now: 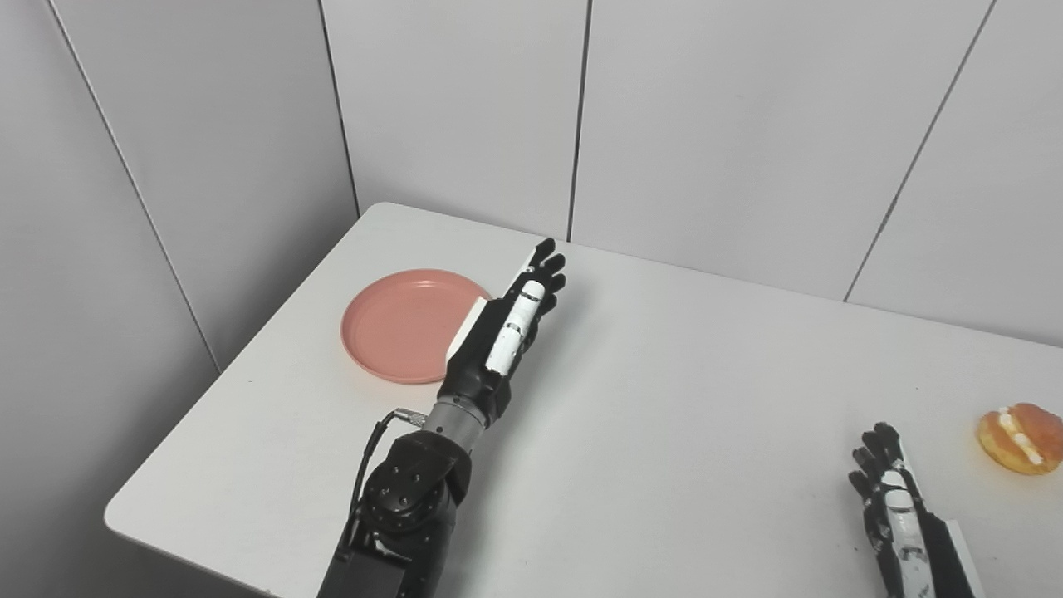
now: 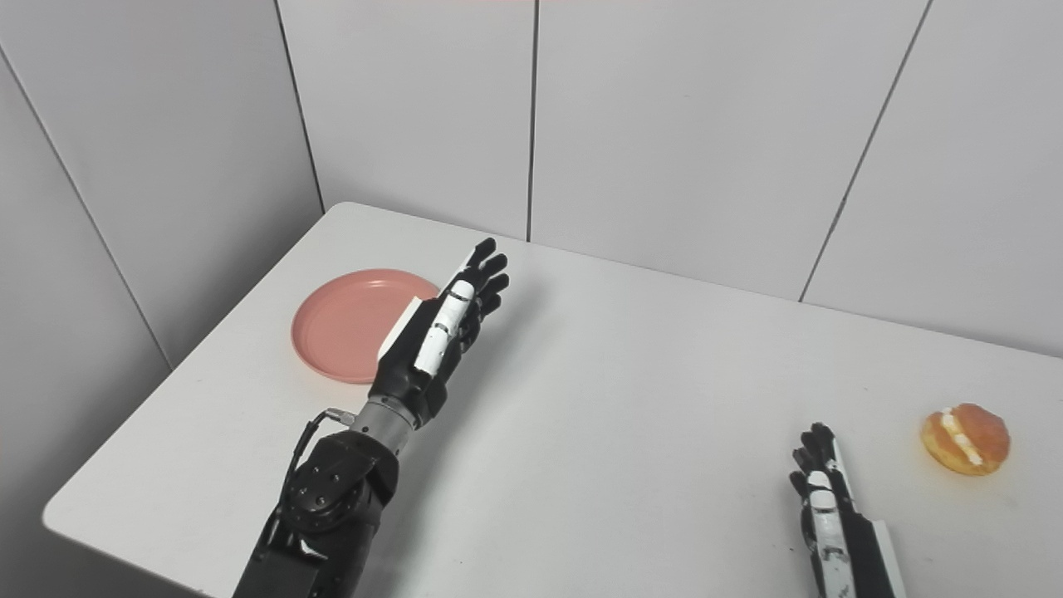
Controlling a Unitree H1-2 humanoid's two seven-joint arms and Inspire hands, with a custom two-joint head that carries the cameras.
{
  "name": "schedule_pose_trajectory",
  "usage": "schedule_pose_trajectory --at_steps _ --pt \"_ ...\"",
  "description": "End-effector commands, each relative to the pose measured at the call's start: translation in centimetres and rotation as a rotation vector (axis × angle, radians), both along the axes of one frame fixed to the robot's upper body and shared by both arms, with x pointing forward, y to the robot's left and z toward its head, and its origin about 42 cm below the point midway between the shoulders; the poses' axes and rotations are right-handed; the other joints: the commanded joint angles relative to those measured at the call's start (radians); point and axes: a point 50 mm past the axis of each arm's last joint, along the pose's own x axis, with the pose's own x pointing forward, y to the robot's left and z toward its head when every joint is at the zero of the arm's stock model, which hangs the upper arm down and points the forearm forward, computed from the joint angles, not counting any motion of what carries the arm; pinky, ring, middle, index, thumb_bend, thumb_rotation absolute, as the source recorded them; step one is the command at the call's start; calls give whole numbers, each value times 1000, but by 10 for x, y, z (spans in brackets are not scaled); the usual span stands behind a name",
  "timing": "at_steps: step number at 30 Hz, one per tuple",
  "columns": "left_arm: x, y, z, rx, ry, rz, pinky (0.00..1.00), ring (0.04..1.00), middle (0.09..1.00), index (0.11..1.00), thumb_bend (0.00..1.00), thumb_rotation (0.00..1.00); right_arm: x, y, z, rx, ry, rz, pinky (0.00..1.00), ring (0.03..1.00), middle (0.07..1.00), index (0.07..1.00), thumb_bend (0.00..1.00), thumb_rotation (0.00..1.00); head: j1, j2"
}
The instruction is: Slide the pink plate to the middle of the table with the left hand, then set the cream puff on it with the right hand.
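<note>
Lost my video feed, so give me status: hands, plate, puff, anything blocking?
Left hand open, beside pink plate, right edge. Right hand open, near cream puff, not touching. Plate at table's left, unmoved. Middle unobstructed.

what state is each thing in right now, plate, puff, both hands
pink plate: flat on the table's left side, nothing on it, not yet in the middle
cream puff: on the table at far right, cream filling showing, not held
left hand: open, fingers straight, at the plate's right edge
right hand: open, holding nothing, apart from the cream puff
</note>
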Motion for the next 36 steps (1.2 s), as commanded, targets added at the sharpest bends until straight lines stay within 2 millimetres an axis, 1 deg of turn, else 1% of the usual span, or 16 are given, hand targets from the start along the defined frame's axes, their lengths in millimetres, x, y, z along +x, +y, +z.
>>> schedule_pose_trajectory --at_steps 1,4,7,12,16,22,25,29,31,36 --pt "6 6 24 5 -97 15 992 967 974 964 495 1000 -10 -2 -22 12 66 0 1000 1000 1000 1000 131 1000 1 1" --pt "8 15 26 15 -105 42 995 971 975 962 505 1000 -11 -2 -21 13 70 -2 1000 1000 1000 1000 132 1000 2 2" --pt "12 24 27 -8 -111 74 995 972 973 955 475 1000 -11 -2 -21 16 69 -2 1000 1000 1000 1000 135 1000 2 3" --pt "18 39 27 -24 -134 124 983 965 970 952 456 1000 -11 -2 -22 12 67 -6 1000 1000 1000 1000 138 1000 5 3" --pt "21 51 32 -36 -148 163 978 962 969 950 432 1000 -11 -2 -21 14 69 -3 1000 1000 1000 1000 139 1000 7 1" --pt "25 69 44 -44 -188 213 997 971 977 960 436 1000 -11 -3 -22 19 72 -7 1000 1000 1000 1000 146 1000 8 -5" --pt "25 80 48 -43 -198 235 989 961 972 959 439 1000 -11 -3 -21 20 75 -8 1000 1000 1000 1000 151 1000 8 -5" --pt "27 96 51 -33 -207 252 1000 982 986 974 469 1000 -11 -3 -21 15 68 -10 1000 1000 1000 1000 144 1000 9 -4" --pt "27 101 52 -34 -207 265 1000 982 987 973 483 1000 -11 -3 -21 17 70 -10 1000 1000 1000 1000 149 1000 9 -4" --pt "26 115 55 -40 -220 311 999 975 983 966 453 1000 -11 -4 -21 22 67 -9 1000 1000 1000 1000 150 1000 11 -3"
